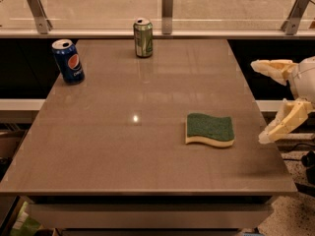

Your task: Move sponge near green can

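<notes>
The sponge (209, 130) lies flat on the right part of the brown table (123, 146), green scouring side up over pale yellow foam. The green can (143, 38) stands upright at the table's far edge, near the middle. My gripper (259, 102) is at the right edge of the view, just off the table's right side and a little to the right of the sponge. Its two cream fingers (285, 122) are spread wide apart and hold nothing.
A blue Pepsi can (68, 61) stands upright at the table's far left corner. A glass railing with metal posts (167, 5) runs behind the table. The table's right edge lies between the sponge and my gripper.
</notes>
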